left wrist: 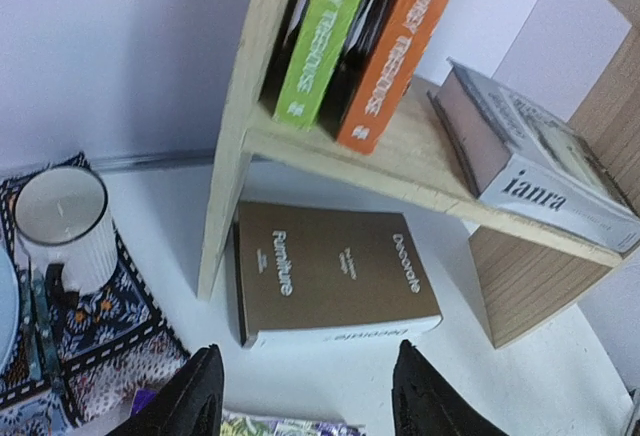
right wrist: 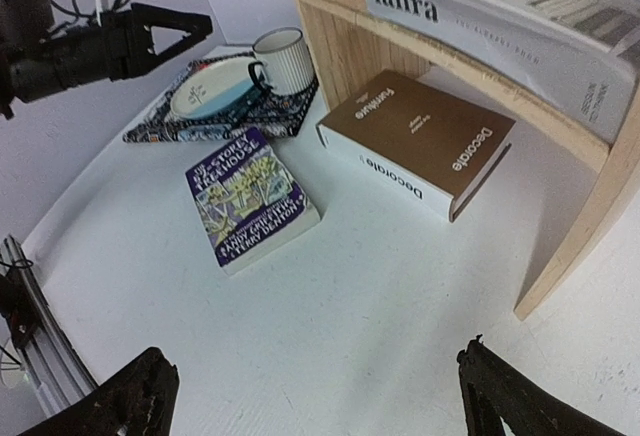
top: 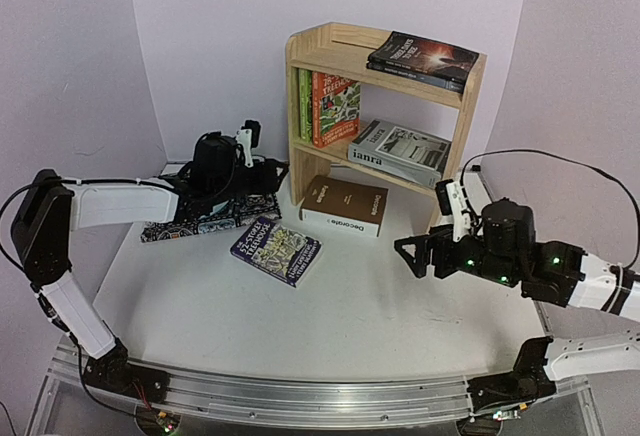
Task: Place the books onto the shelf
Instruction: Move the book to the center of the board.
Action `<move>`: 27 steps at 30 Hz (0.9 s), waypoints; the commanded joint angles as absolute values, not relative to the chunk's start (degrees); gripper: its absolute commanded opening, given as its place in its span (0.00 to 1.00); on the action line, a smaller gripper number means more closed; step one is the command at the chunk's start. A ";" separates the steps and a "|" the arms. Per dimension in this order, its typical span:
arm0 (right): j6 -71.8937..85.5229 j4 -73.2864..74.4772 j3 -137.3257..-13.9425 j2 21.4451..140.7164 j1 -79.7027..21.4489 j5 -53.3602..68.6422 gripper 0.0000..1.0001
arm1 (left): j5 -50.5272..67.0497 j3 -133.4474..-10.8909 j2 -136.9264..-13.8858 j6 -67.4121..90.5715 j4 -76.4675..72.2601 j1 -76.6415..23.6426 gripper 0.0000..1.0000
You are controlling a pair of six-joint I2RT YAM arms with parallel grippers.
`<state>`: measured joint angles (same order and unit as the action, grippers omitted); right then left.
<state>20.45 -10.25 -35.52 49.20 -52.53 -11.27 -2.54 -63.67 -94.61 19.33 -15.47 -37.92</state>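
Five books are on the shelf [top: 293,86]: two dark ones [top: 422,59] flat on the top board; green [top: 305,101] and orange [top: 335,111] upright and the grey one [top: 400,151] lying on the lower board.

Two are on the tabletop [top: 400,326]. Decorate [top: 345,206] lies flat at the shelf's foot. The dark blue Treehouse [top: 276,249] lies flat at 7 o'clock of it.

My left gripper [left wrist: 305,401] has its fingers apart with nothing between them. It hovers over the mat [top: 200,224], at 9 o'clock of the shelf. My right gripper [right wrist: 320,406] is spread wide and empty, at 4 o'clock of Decorate.

I read this as between placements, with the next pick pending. Both books lie flat, so I'd have to get a finger under an edge. Decorate is thick and needs a wide bite. The top board looks free at 9 o'clock of the dark pair.
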 commanded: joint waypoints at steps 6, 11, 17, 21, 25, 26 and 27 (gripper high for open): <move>21.44 -12.45 -41.18 65.38 -53.07 -4.88 0.98 | 1.74 -58.46 -86.57 24.81 2.47 -32.46 0.68; 16.95 -11.78 -46.71 75.19 -58.68 -9.35 0.98 | 9.64 -53.57 -85.74 25.30 3.40 -26.01 0.73; 14.72 -11.78 -52.31 84.50 -61.51 -17.27 0.98 | 14.39 -54.12 -91.51 23.94 3.36 -24.08 0.73; 12.37 -12.34 -54.33 86.17 -64.19 -22.53 0.98 | 16.48 -55.46 -93.94 24.25 2.24 -24.19 0.69; 11.24 -13.70 -54.32 86.07 -64.42 -22.91 0.98 | 20.92 -56.97 -97.60 28.68 -3.43 -24.18 0.64; 10.98 -13.71 -54.45 86.11 -64.43 -22.87 0.98 | 21.83 -57.80 -98.81 29.59 -4.64 -24.20 0.63; 10.78 -13.71 -54.49 86.04 -64.43 -22.73 0.98 | 22.96 -58.55 -100.03 29.96 -5.93 -24.28 0.60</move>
